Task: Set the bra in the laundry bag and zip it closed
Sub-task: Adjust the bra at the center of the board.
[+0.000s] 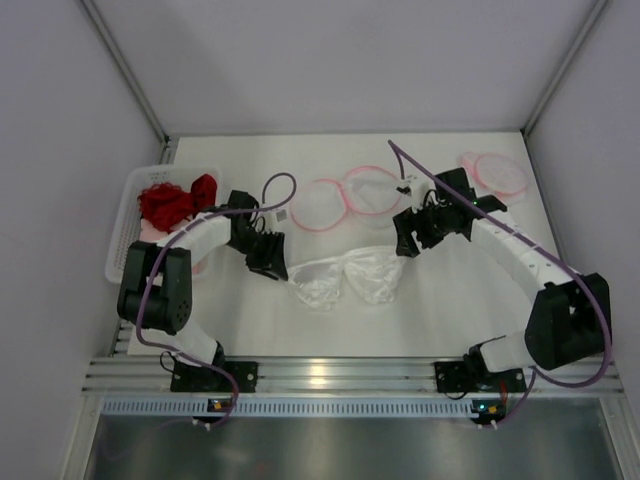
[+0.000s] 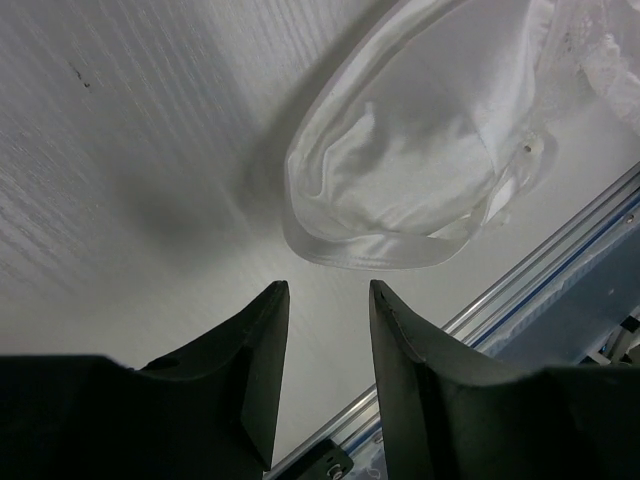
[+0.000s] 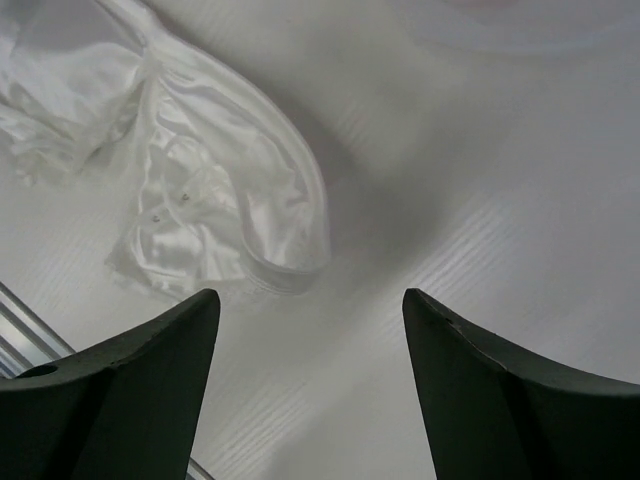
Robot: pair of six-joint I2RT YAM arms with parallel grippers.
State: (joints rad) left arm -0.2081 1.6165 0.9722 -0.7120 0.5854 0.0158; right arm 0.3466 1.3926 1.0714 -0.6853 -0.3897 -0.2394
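From my station, the bra (image 1: 346,278) lies loose on the white worktop (image 1: 300,330), cups spread side by side, and neither arm holds it. The left gripper (image 2: 327,290) hangs just off the bra's left cup. Its jaws are parted to a moderate gap with only bare worktop between them, and they touch nothing. The right gripper (image 3: 310,295) sits just beyond the bra's right cup with its jaws released, spread wide and empty, clear of the fabric. The laundry bag (image 1: 345,200), pink-rimmed and lying open, rests just behind the bra. A similar pink-rimmed piece (image 1: 495,172) lies well off to the bra's far right, possibly a second bag, though the overhead view is too coarse to be sure. A basket (image 1: 125,235) of red garments (image 1: 175,203) stands well left of the bra.
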